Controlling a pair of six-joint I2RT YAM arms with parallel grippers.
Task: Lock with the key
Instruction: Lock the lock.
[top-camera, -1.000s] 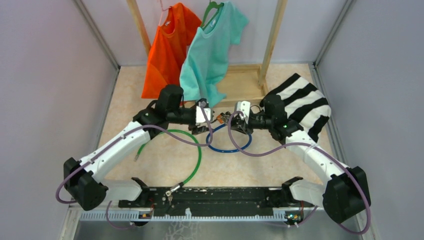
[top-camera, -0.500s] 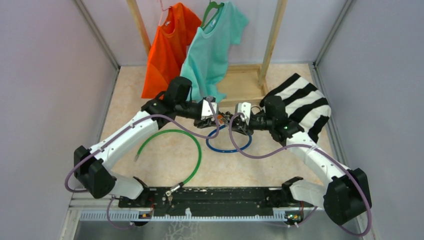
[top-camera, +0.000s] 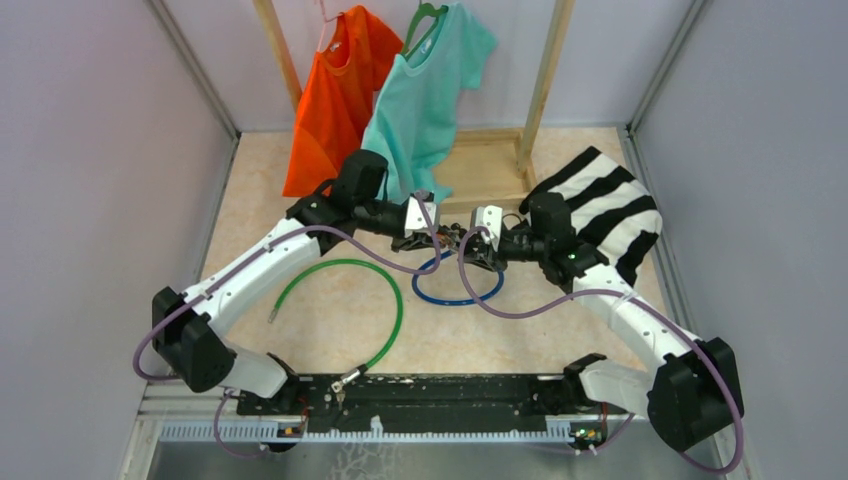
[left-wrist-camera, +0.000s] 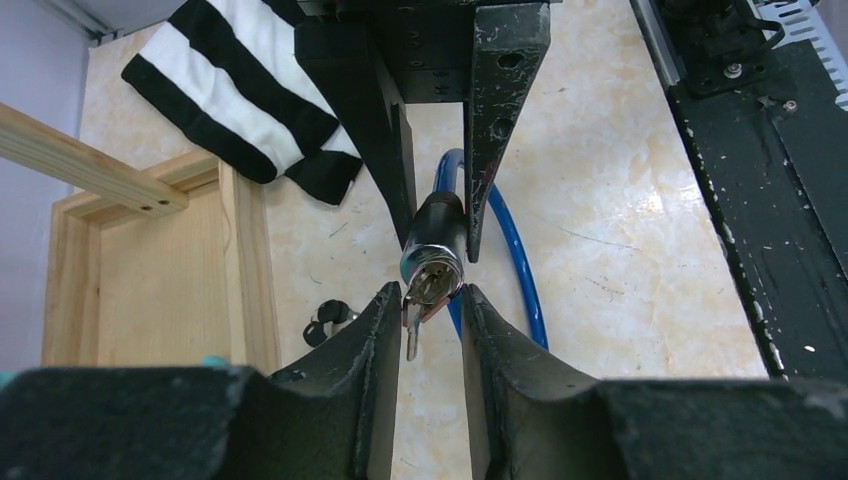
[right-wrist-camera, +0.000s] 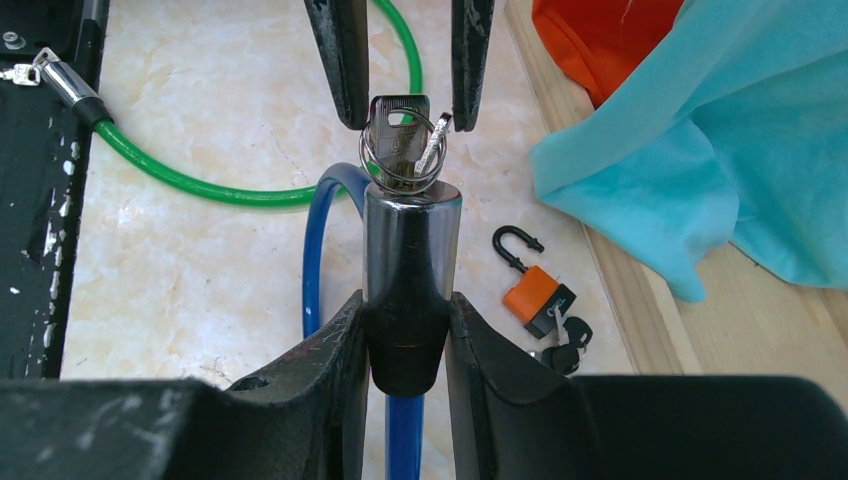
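Now, starting at your far left in the top view, the green cable (top-camera: 355, 262) lies in an open arc on the table, well apart from the work. Next comes your left gripper (left-wrist-camera: 430, 300), reaching in toward the middle: its jaws stand apart, one finger on each side of the key (right-wrist-camera: 397, 120), bracketing the key's head without visibly clamping it. You can see in the right wrist view that the key sits in the chrome end of the lock barrel (right-wrist-camera: 410, 250), with a key ring and a second small key hanging from it. Moving right, the barrel is held off the table by your right gripper (right-wrist-camera: 405, 310), whose jaws are pressed tight on the barrel's black base, the chrome end pointing at the left gripper. The blue cable (right-wrist-camera: 312, 270) runs from the barrel and loops down onto the table beneath both grippers. Beyond them an orange padlock (right-wrist-camera: 538, 295) lies with its shackle open, just beside some dark keys. Farthest right, the striped cloth (top-camera: 600, 200) rests near the right arm.
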